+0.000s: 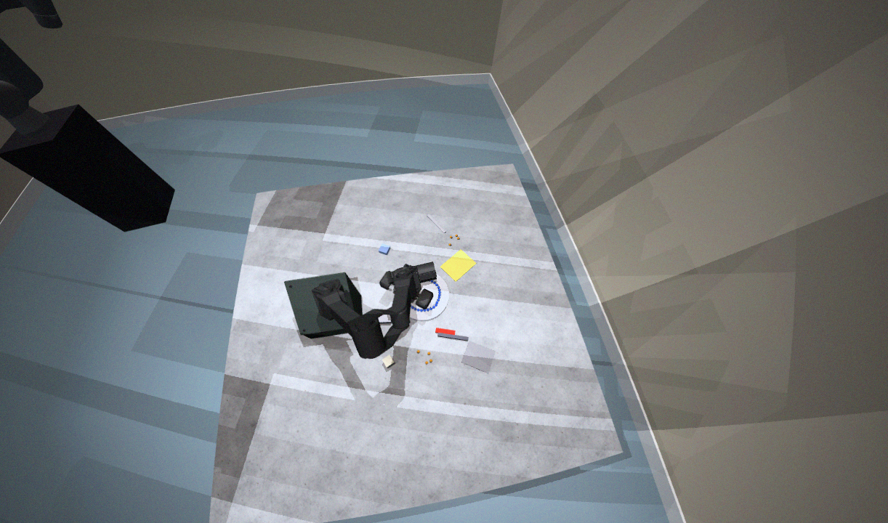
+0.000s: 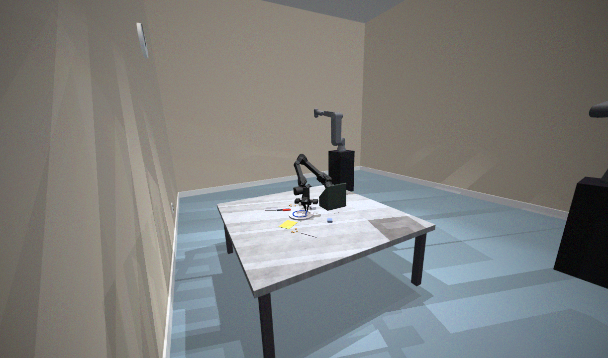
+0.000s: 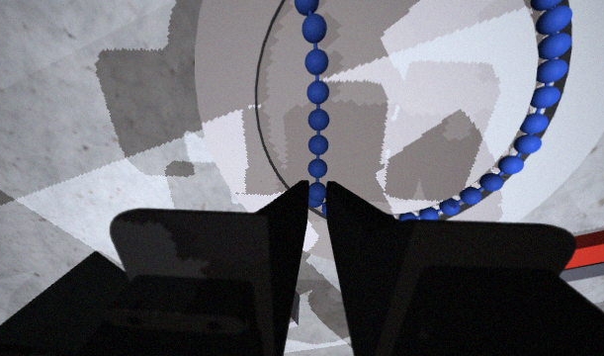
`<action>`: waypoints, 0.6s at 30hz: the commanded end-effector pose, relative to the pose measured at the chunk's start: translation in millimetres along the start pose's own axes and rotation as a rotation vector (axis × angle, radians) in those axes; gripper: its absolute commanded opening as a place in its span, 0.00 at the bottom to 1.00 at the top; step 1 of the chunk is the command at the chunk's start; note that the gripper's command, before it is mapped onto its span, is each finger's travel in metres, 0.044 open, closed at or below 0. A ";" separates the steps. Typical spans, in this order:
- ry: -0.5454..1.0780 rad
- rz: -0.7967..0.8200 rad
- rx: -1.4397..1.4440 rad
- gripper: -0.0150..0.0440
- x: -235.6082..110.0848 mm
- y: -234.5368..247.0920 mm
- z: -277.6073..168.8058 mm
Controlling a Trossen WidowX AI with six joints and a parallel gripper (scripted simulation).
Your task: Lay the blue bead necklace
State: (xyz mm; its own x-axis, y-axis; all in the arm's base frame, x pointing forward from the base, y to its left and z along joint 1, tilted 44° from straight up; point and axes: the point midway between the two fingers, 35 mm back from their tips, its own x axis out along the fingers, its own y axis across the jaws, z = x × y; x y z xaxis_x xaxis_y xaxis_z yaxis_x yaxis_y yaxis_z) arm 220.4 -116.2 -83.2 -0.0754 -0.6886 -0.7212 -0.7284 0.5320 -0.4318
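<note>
Pinched between my two dark, wedge-shaped matte fingers, my hand (image 3: 317, 195) is clenched on the blue bead necklace (image 3: 317, 119), gripping one glossy bead at the very tips with only a thin gap between them. From there the strand runs straight away from me across the middle of the round bead board (image 3: 222, 69), smooth oval beads spaced along a thin blue cord. On the right side, the rest of the necklace (image 3: 534, 124) curves along the board's dark circular groove (image 3: 258, 114), bead after bead seated in that arc, while the groove on the near-left side shows as a bare thin dark line. The board is a flat, pale disc lying on the surface (image 3: 44, 99), which has a mottled, speckled grey stone look with lighter bands.

From above, a flat yellow square sheet (image 1: 458, 264) lies just beside the board, a red-and-grey bar-shaped tool (image 1: 450, 334) near its other side, and tiny orange beads (image 1: 424, 354) are scattered nearby. My arm rises from a dark green boxy base (image 1: 304, 298). I can read no writing or labels anywhere.
</note>
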 end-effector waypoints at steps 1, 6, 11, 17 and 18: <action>0.002 -0.004 0.003 0.25 -1.3 5.1 -2.5; 0.002 -0.004 0.002 0.25 -1.0 9.2 -3.9; 0.002 -0.004 0.002 0.25 5.8 9.2 -4.0; -0.005 -0.005 0.011 0.39 4.1 7.5 -3.2; -0.005 -0.005 0.011 0.43 4.1 7.5 -3.2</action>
State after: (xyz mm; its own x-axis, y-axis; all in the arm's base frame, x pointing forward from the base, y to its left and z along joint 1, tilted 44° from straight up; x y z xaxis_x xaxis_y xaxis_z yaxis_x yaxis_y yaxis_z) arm 212.2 -116.7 -88.0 -0.0685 -0.6889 -0.7217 -0.7218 0.5336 -0.4408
